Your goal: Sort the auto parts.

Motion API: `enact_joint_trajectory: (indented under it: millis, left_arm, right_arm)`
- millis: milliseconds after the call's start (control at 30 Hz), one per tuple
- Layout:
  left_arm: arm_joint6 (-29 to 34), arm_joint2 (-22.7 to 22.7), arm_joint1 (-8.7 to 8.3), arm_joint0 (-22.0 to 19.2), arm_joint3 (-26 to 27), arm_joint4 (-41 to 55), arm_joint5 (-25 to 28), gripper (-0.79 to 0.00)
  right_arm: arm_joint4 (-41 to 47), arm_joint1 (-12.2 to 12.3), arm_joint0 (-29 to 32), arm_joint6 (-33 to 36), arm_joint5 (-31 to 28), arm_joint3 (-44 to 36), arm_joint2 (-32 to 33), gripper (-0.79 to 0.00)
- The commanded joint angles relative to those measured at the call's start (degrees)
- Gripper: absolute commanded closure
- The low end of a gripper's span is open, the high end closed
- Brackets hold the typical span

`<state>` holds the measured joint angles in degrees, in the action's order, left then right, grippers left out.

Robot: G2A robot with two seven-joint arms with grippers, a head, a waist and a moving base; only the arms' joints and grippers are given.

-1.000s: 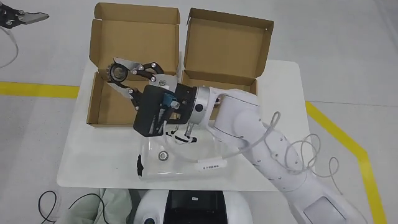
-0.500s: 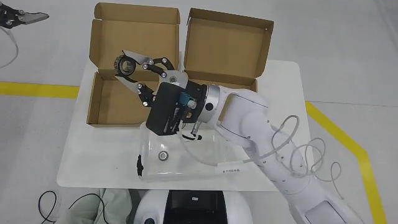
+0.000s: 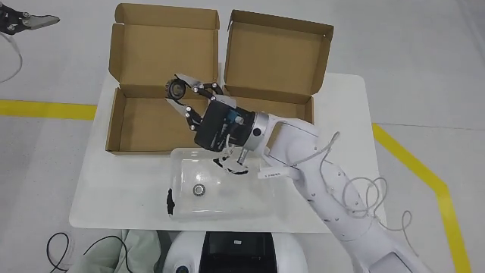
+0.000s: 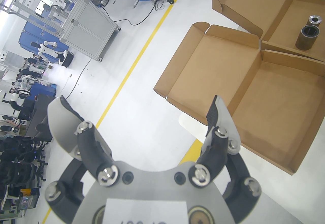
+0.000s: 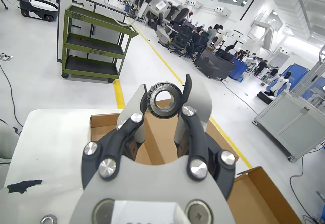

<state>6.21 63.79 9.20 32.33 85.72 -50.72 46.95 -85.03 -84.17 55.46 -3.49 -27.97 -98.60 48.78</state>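
Observation:
My right gripper (image 3: 180, 91) is shut on a tapered roller bearing (image 3: 178, 89), a dark steel ring with rollers. It hangs above the middle of the left cardboard box's back edge. The right wrist view shows the bearing (image 5: 164, 100) pinched between both fingertips, its bore facing the camera. My left gripper (image 3: 38, 21) is far off the table to the left, above the floor; in its own view this gripper (image 4: 138, 108) stands open with nothing in it. Two metal cylinders (image 4: 308, 37) stand in the right cardboard box (image 4: 287, 19).
A clear plastic tray (image 3: 227, 197) at the table's front holds one small bearing (image 3: 199, 190), with a black tape patch (image 3: 170, 201) at its left end. The right box (image 3: 276, 61) has its lid raised. Bare white table (image 3: 341, 121) lies right of the boxes.
My right gripper has carried the bearing a little to the right, to above the middle of the left box's back edge. The left gripper has not moved.

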Motion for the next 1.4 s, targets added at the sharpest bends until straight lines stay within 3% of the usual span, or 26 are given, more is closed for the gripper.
enact_joint_trajectory:
  millis: [0,267,567,1000,1367]
  left_arm:
    - [0.00,0.00,0.00,0.00,0.00,0.00,0.00,-0.785]
    - [0.00,0.00,0.00,0.00,0.00,0.00,0.00,-0.785]
    - [0.00,0.00,0.00,0.00,0.00,0.00,0.00,-0.785]
    - [0.00,0.00,0.00,0.00,0.00,0.00,0.00,-0.785]
    - [0.00,0.00,0.00,0.00,0.00,0.00,0.00,-0.785]
  right_arm:
    - [-1.42,0.01,0.25,0.14,0.19,1.94,-0.59,0.000]
    - [-0.57,-0.90,1.20,2.07,3.23,7.66,-4.04,0.000]
    - [5.20,-3.32,-3.69,5.32,4.26,20.05,-7.67,0.000]
    - [15.39,-8.91,-13.25,12.71,1.45,38.27,-14.32,0.000]
    - [21.09,-14.99,-19.59,14.53,-1.75,52.41,-19.75,0.000]
